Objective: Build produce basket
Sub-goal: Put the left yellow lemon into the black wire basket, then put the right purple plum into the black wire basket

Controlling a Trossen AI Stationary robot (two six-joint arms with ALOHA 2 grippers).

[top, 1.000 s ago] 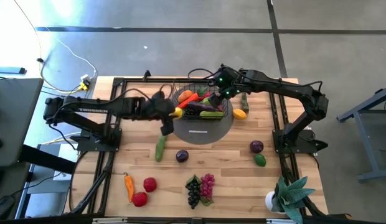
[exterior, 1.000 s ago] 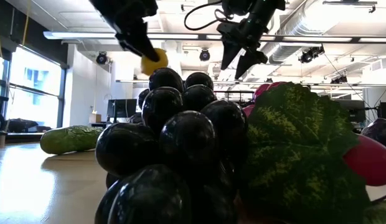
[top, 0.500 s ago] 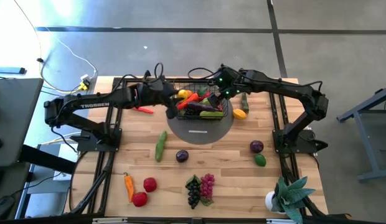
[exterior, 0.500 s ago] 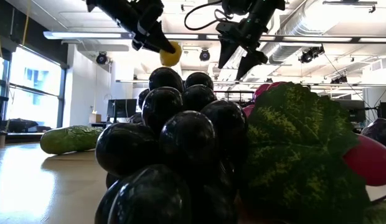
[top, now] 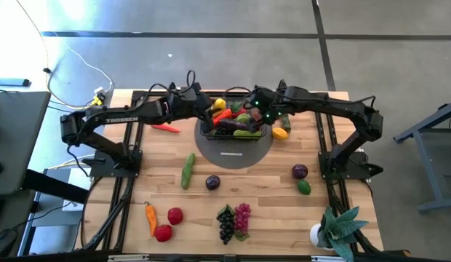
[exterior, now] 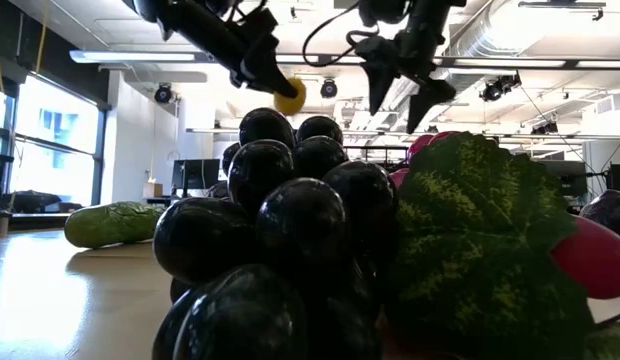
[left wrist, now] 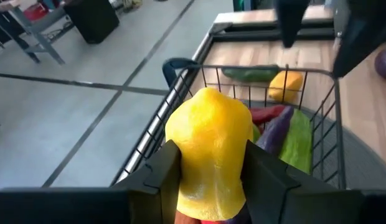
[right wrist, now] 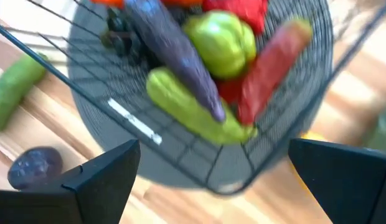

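The black wire basket [top: 236, 122] stands on a grey round disc [top: 233, 151] at the table's far middle. It holds red, green, orange and purple produce [right wrist: 208, 68]. My left gripper [top: 213, 108] is shut on a yellow pepper [top: 219, 104] above the basket's far left corner; the pepper also shows in the left wrist view [left wrist: 208, 124] and the low view [exterior: 288, 96]. My right gripper [top: 262, 115] hangs open and empty over the basket's right part, and also shows in the low view [exterior: 405, 85]. My left gripper pinches the yellow pepper by its two opposite sides [left wrist: 180, 155] between its two fingers [left wrist: 160, 177]. The fingers come from the table's left, slanting down. The pepper is lifted clear, above the basket's rim [left wrist: 180, 106].
Loose on the table are a cucumber [top: 187, 171], a purple fruit [top: 212, 182], grapes [top: 233, 220], two red fruits [top: 169, 224], an orange pepper [top: 150, 217], a red pepper [top: 166, 128], a yellow piece [top: 280, 133], a purple piece [top: 300, 172] and a green piece [top: 304, 187]. A potted plant [top: 338, 229] stands at the near right.
My left gripper has carried the yellow pepper up, toward the table's far edge and to the right, from the basket's near left side to above its far left corner. My right gripper has shifted slightly toward the table's near edge, staying open.
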